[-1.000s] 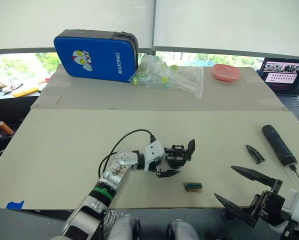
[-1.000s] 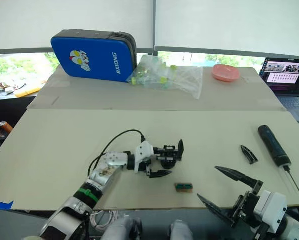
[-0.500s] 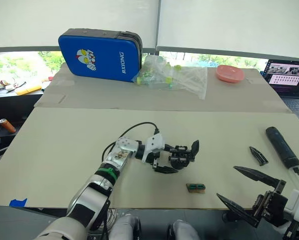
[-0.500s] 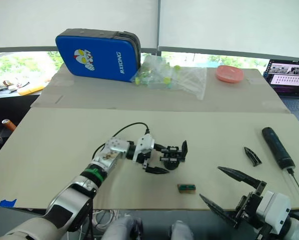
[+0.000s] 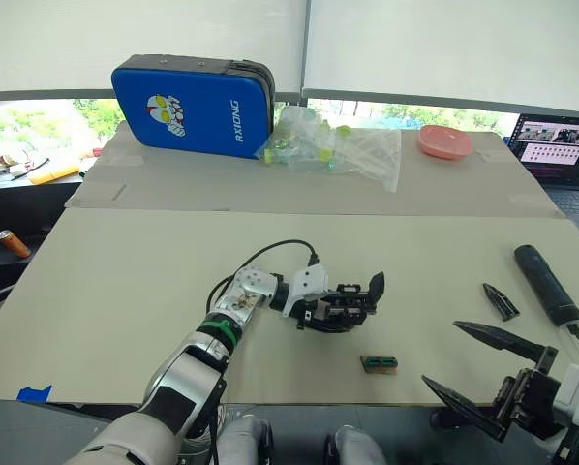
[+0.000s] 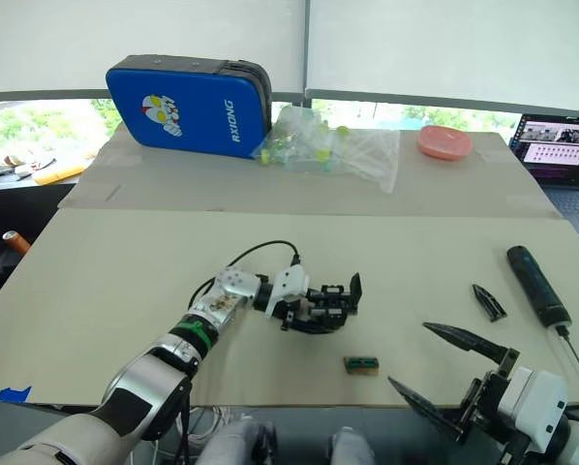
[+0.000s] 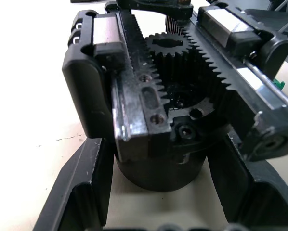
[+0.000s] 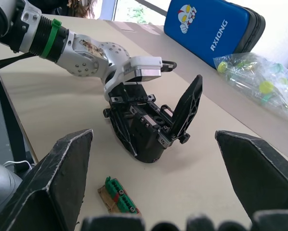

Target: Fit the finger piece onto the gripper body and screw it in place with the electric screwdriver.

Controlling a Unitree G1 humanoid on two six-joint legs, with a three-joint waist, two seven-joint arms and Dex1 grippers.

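Observation:
The gripper body (image 5: 350,305) sits mid-table, a black assembly with a round base, gear and racks (image 7: 175,91) and one pointed finger sticking up (image 8: 186,109). My left gripper (image 5: 320,308) is shut on its round base, one black finger (image 7: 86,192) on each side. The finger piece (image 5: 499,299) lies loose on the table at the right. Just beyond it lies the electric screwdriver (image 5: 543,282), its thin bit pointing toward the table's near edge. My right gripper (image 5: 441,353) hangs open at the near right edge, apart from all of these.
A small green terminal block (image 5: 379,363) lies near the front edge, close to the gripper body. On the far table stand a blue case (image 5: 193,105), a clear plastic bag (image 5: 333,147), a pink bowl (image 5: 441,141) and a laptop (image 5: 561,145).
My left gripper has stayed at the gripper body and its fingers have come in around the round base. The right gripper has hardly moved.

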